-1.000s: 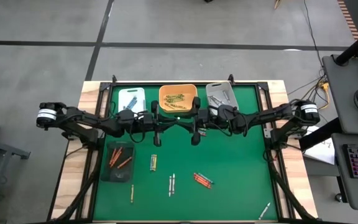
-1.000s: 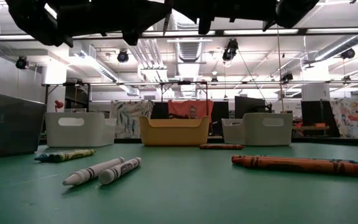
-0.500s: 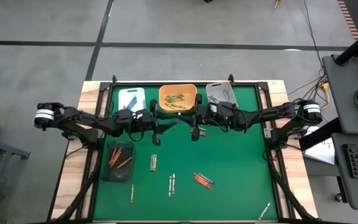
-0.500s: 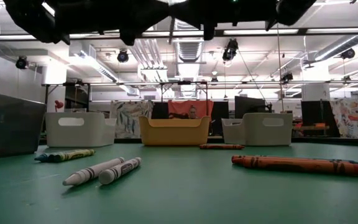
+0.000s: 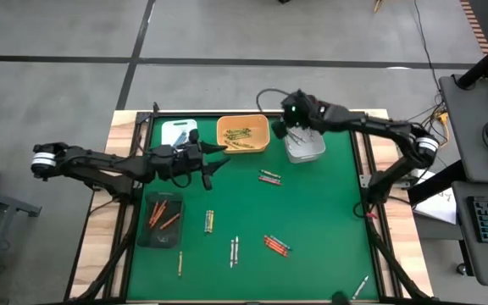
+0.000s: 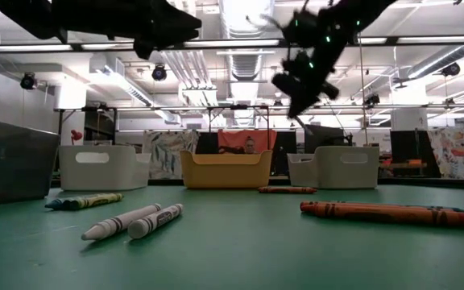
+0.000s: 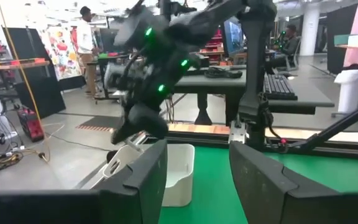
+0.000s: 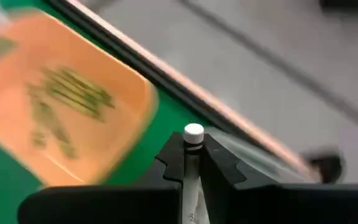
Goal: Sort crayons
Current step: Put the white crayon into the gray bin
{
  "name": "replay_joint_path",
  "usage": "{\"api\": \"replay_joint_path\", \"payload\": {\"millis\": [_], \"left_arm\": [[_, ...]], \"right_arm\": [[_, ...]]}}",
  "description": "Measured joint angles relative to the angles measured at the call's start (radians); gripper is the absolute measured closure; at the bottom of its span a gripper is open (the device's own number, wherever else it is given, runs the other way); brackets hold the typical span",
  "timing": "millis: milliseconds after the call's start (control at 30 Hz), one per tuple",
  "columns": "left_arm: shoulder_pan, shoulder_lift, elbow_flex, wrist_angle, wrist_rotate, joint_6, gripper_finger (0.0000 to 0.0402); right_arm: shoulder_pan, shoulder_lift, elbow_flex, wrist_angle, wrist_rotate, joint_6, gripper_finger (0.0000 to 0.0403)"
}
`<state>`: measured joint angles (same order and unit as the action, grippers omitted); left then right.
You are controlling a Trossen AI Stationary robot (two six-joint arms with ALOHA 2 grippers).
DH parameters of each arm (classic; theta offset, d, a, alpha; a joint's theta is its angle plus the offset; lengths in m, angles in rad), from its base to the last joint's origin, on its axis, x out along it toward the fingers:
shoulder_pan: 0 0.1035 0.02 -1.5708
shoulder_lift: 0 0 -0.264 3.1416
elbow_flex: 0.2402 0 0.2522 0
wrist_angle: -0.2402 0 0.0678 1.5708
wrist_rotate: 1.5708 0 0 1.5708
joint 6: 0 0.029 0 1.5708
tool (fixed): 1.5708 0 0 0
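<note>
Over the far edge of the tabletop [image 5: 312, 212], the right claw [image 5: 291, 113] hangs above the grey-white tray [image 5: 303, 144], clenched on a white crayon [image 8: 193, 155] whose blunt end stands up between the two dark fingers [image 8: 219, 163]. Right wrist view: the orange tray [image 8: 55, 118] lies below and to one side, holding a loose heap of olive-yellow crayons [image 8: 73, 102].

Left claw [image 5: 213, 161]: released, jaws standing apart, nothing between them. It sits just in front of the orange tray [image 5: 242, 133], on the side nearer the white tray [image 5: 179, 132] at the far left. In the left wrist view the two fingers [image 7: 143, 180] frame the grey-white tray [image 7: 178, 174], with the right arm reaching over it; people stand in the room beyond.

Crayons on the green surface, high view:
- a pair [image 5: 269, 178] just in front of the orange tray, toward the middle;
- two red-orange ones [image 5: 275, 246] right of centre, near the front;
- a white pair [image 5: 234, 251] at centre front;
- a yellow and dark pair [image 5: 209, 222] left of those;
- one single [image 5: 180, 263] near the front left;
- one single [image 5: 361, 285] at the front right corner.

Dark tray [image 5: 161, 218] at the left edge holds red-orange crayons [image 5: 163, 213].
</note>
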<state>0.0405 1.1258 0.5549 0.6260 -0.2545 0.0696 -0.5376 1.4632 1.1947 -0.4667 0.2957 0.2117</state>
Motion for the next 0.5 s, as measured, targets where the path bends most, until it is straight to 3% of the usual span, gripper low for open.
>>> {"api": "replay_joint_path", "payload": {"millis": [233,500], "left_arm": [[0.001,0.008,0.0,-0.005,-0.001,0.016,0.0245],[0.001,0.027,0.0,-0.008,-0.001,0.017,0.0245]], "right_arm": [[-0.172,0.102,-0.018,-0.135,-0.161,0.118,0.0387],[-0.189,0.206,-0.006,-0.155,-0.165,0.104,0.036]]}}
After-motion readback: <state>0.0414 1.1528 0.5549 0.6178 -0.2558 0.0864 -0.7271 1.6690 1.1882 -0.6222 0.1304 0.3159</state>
